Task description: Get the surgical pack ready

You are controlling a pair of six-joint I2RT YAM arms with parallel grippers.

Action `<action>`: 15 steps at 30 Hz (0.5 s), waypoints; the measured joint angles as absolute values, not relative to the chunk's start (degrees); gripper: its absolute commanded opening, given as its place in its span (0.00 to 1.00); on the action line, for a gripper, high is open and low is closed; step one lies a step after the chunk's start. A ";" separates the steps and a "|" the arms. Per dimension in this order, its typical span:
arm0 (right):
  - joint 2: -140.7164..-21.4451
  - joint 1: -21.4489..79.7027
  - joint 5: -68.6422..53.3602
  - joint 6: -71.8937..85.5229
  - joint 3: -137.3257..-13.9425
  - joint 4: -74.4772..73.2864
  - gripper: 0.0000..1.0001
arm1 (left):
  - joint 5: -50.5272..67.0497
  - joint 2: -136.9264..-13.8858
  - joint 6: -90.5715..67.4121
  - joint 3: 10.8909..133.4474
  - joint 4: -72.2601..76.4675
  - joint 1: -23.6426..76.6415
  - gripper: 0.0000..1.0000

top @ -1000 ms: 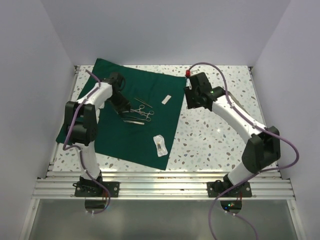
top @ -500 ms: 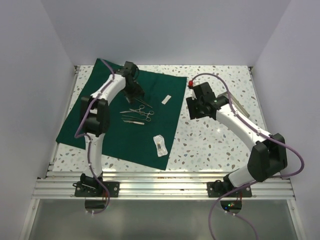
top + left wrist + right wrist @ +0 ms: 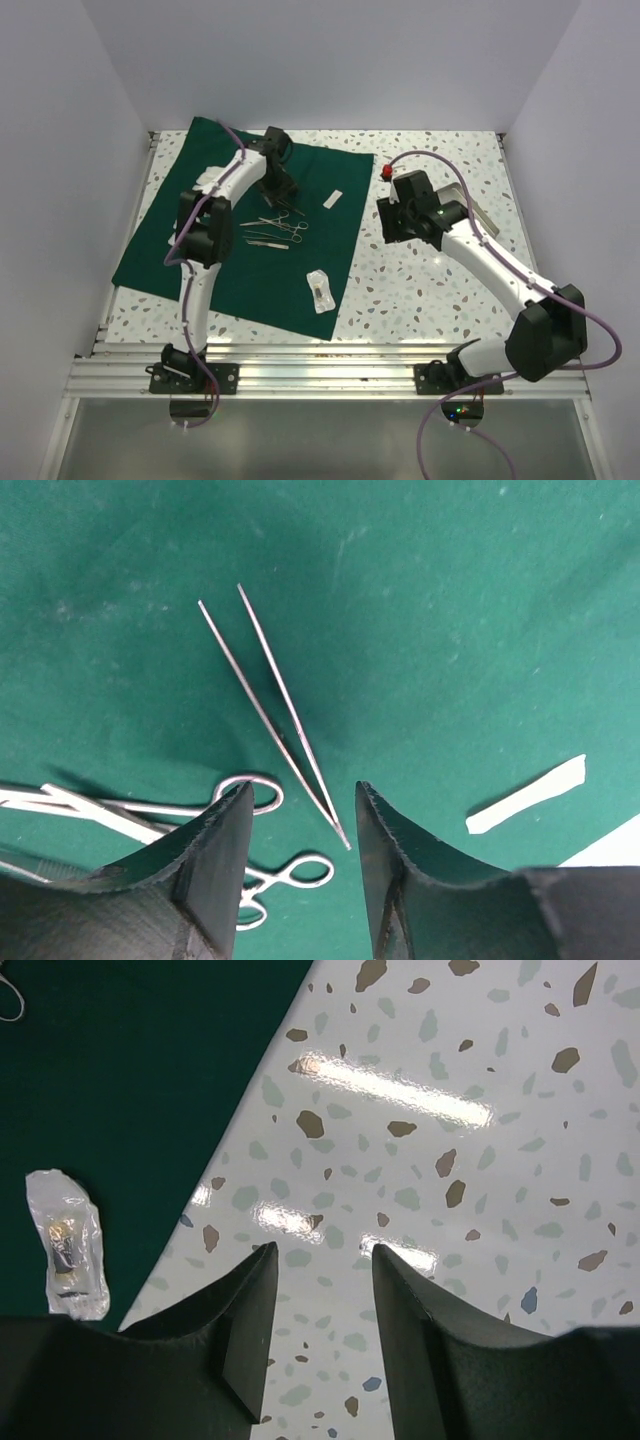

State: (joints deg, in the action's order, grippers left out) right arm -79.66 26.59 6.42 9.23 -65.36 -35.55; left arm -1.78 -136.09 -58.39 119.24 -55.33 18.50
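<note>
The left arm (image 3: 218,185) stretches over the green cloth (image 3: 250,290), left gripper (image 3: 300,810) pointing down, jaws apart, empty. The right gripper (image 3: 320,1260) hangs just off the cloth's right edge, likewise parted and empty.

On the green drape (image 3: 270,285) lie steel instruments (image 3: 276,230) and a white pad (image 3: 334,198).

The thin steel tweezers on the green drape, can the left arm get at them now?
Probably yes: the left end effector hangs open just over the thin steel tweezers, nothing across them.
</note>
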 measured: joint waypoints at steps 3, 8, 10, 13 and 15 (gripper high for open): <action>-78.89 26.59 6.42 9.02 -64.23 -35.40 0.47 | -2.07 -137.25 -59.09 120.70 -55.53 18.52 0.46; -77.89 26.59 6.46 8.78 -63.02 -35.16 0.47 | -2.46 -139.17 -59.48 122.37 -55.53 18.52 0.41; -77.49 26.59 6.48 8.67 -62.59 -35.00 0.47 | -2.61 -139.41 -59.53 122.56 -55.68 18.52 0.36; -77.34 26.59 6.50 8.34 -62.22 -35.03 0.47 | -2.92 -139.72 -59.46 122.83 -55.66 18.52 0.29; -77.34 26.57 6.50 8.08 -62.19 -35.00 0.47 | -2.98 -139.76 -59.44 122.98 -55.77 18.52 0.20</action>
State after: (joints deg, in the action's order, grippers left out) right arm -77.34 26.57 6.50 8.08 -62.19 -35.00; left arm -2.98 -139.76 -59.44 122.98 -55.77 18.52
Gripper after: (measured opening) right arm 0.466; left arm 0.279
